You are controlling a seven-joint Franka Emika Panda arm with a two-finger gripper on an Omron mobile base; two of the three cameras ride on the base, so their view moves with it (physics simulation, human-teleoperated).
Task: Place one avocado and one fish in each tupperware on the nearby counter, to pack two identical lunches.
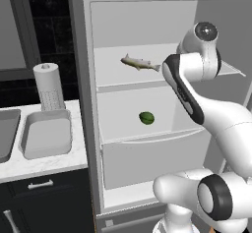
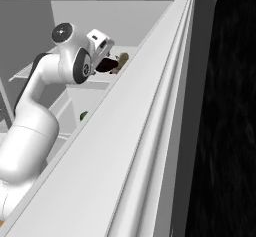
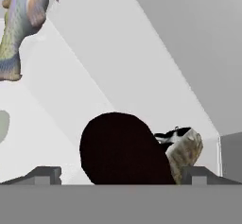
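Observation:
In the open fridge, a slender silvery fish (image 1: 140, 63) lies on the upper shelf and a round green avocado (image 1: 146, 118) sits on the shelf below. My arm reaches onto the upper shelf. In the hand view a blackish avocado (image 3: 123, 150) stands close in front of my open gripper (image 3: 120, 176), between the two fingertips (image 3: 42, 175), with no contact visible. An olive-brown fish (image 3: 186, 148) lies just behind it, and the silvery fish (image 3: 23, 24) is at the upper left. A grey tupperware (image 1: 29, 148) sits empty on the counter (image 1: 29, 168) left of the fridge.
A paper towel roll (image 1: 48, 87) stands behind the tupperware, and a second tupperware (image 1: 6, 133) lies at the far left. The fridge's open door (image 2: 130, 131) runs along the arm's right. A drawer front (image 1: 147, 156) closes the fridge's lower part.

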